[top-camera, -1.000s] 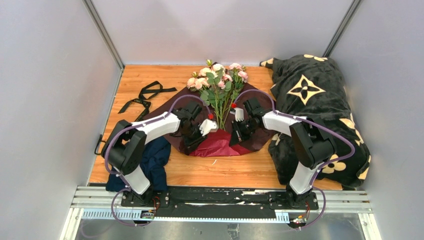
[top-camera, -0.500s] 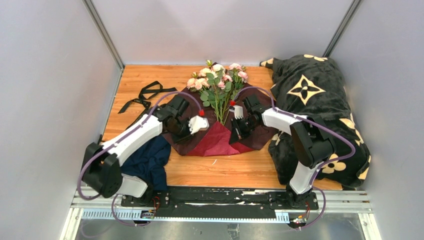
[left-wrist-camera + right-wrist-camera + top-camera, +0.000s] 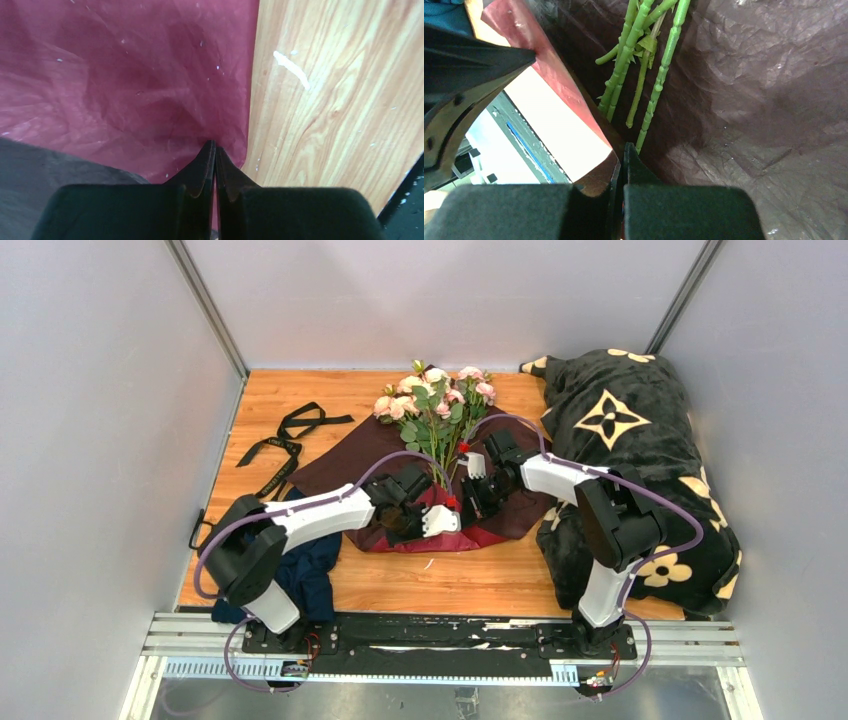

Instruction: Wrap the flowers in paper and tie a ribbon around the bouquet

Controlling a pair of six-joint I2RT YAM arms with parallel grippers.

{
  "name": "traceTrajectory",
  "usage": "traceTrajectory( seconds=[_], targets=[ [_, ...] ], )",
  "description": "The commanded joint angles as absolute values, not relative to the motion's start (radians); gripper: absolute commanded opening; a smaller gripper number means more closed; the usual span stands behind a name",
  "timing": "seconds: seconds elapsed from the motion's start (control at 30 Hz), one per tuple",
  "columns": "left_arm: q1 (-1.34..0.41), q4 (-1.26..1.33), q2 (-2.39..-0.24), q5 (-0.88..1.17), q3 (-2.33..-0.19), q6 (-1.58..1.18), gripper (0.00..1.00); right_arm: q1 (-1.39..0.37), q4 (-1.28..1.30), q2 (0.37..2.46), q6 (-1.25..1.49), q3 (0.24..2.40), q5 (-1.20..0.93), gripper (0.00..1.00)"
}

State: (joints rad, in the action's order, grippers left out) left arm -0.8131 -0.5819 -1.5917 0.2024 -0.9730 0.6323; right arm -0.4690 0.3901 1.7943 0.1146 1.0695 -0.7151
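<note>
Paper (image 3: 340,455) lay spread under the flowers (image 3: 435,400), its near edge lifted just below their stems (image 3: 659,82). Wrapping looked barely begun: the left gripper (image 3: 215,146) was shut just over the paper nearside of the stems, and the right gripper (image 3: 622,150) was clamped on a raised flap beside them. Next, probably, drawing the edge across the stems

Flowers (image 3: 435,405) on paper (image 3: 340,455), centre — ribbon (image 3: 285,440) far left, blanket (image 3: 620,420) right, cloth (image 3: 310,575) near-left, seemingly touching paper.
</note>
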Motion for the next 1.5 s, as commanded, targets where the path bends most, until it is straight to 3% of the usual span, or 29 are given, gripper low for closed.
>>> traceTrajectory(
  seconds=[0.0, 0.4, 0.67, 0.87, 0.97, 1.07, 1.13, 1.33, 1.47],
  targets=[
    [-0.769, -0.557, -1.612, 0.175, -0.926, 0.672, 0.06, -0.462, 0.417, 1.807, 0.112, 1.064, -0.700, 0.00],
    [-0.666, -0.689, -1.439, 0.174, -0.727, 0.765, 0.06, -0.463, 0.416, 1.836, 0.102, 1.061, -0.699, 0.00],
    [-0.732, -0.760, -1.340, 0.338, -0.950, 0.658, 0.13, -0.472, 0.414, 1.850, 0.108, 1.077, -0.693, 0.00],
    [-0.772, -0.486, -1.519, 0.257, -1.013, 0.458, 0.13, -0.476, 0.415, 1.864, 0.123, 1.095, -0.683, 0.01],
    [-0.761, -0.391, -1.622, 0.173, -1.030, 0.365, 0.12, -0.477, 0.413, 1.852, 0.151, 1.100, -0.675, 0.08],
    [-0.719, -0.368, -1.704, 0.217, -1.037, 0.286, 0.12, -0.482, 0.430, 1.800, 0.233, 1.108, -0.596, 0.18],
    [-0.709, -0.371, -1.741, 0.230, -1.032, 0.240, 0.12, -0.485, 0.460, 1.744, 0.295, 1.118, -0.532, 0.19],
    [-0.707, -0.448, -1.841, 0.269, -1.053, 0.192, 0.12, -0.512, 0.518, 1.451, 0.475, 1.026, -0.177, 0.32],
    [-0.706, -0.452, -1.826, 0.238, -1.052, 0.193, 0.12, -0.554, 0.555, 1.241, 0.644, 0.870, -0.002, 0.47]
  ],
)
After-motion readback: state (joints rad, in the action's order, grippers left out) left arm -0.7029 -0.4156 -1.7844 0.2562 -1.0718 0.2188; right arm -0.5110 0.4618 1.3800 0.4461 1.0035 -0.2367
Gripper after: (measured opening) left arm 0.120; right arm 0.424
